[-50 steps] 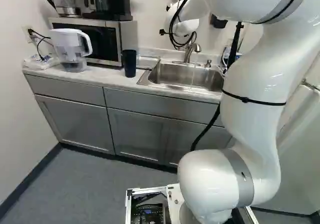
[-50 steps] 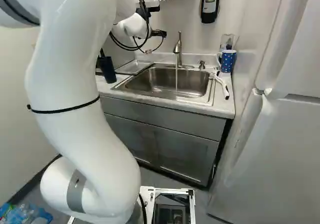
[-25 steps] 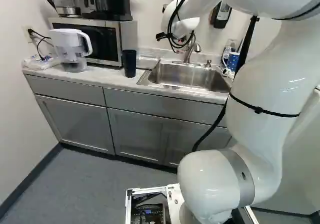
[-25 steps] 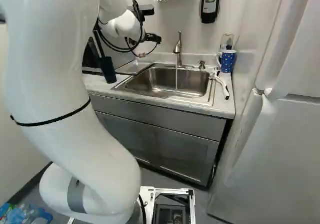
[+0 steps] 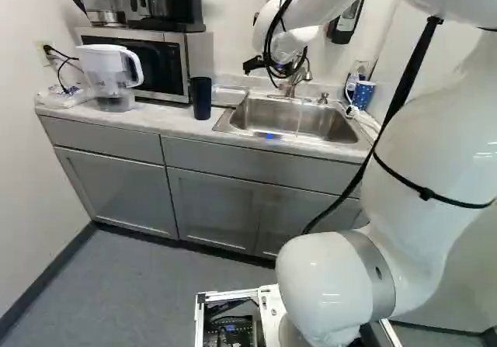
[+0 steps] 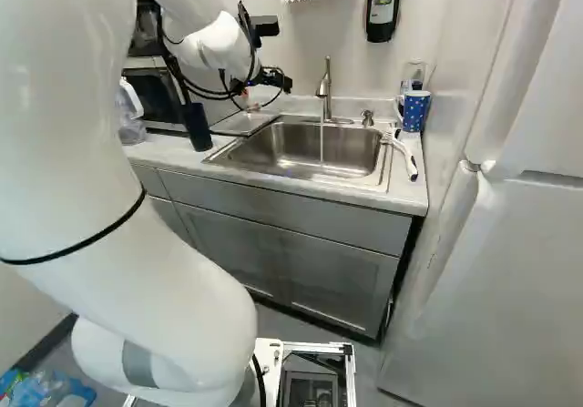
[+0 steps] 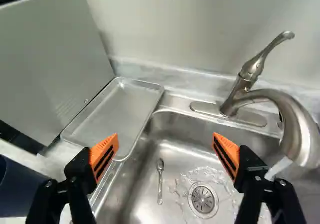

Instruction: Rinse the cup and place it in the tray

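In the right base view my gripper (image 6: 273, 81) hangs over the back left of the sink, left of the faucet (image 6: 324, 93). The wrist view shows the gripper (image 7: 166, 156) open, its orange-padded fingers far apart and nothing between them, above the sink (image 7: 172, 179). A dark blue cup (image 7: 20, 189) stands on the counter outside one finger; the same cup (image 5: 201, 98) is left of the sink in the left base view. The shallow metal tray (image 7: 117, 108) lies between the microwave and the sink, with nothing on it. Water runs from the faucet (image 7: 297, 129) into the basin.
A spoon (image 7: 160, 181) lies in the basin beside the drain (image 7: 203, 200). The microwave (image 5: 147, 60) and a white pitcher (image 5: 112, 75) stand left on the counter. Right of the sink are a blue dotted mug (image 6: 415, 111) and a white-handled brush (image 6: 404, 157). The fridge (image 6: 510, 243) flanks the right side.
My arm has swung, its upper part moving left in the right base view, and the gripper has come lower and a little left towards the tray side. The base, cup and tray have stayed put.
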Tool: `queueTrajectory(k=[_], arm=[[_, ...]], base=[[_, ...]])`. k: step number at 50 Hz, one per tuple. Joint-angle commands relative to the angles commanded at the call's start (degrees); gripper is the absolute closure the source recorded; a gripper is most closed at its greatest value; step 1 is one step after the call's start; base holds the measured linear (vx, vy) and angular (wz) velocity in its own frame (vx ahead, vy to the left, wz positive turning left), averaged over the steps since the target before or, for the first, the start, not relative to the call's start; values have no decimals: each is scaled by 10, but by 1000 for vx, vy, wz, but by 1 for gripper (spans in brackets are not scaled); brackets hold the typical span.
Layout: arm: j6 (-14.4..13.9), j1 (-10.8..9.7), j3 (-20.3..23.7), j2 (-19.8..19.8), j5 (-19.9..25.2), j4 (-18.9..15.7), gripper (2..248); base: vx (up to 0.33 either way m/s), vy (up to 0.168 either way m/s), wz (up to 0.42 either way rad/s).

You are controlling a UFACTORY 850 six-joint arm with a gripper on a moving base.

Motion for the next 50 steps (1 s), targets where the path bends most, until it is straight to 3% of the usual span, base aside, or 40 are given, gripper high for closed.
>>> queueTrajectory(k=[24,50], arm=[[0,-27,29,30,-88,0,3],[0,-70,53,54,-183,0,3]], base=[[0,0,0],[0,0,0]])
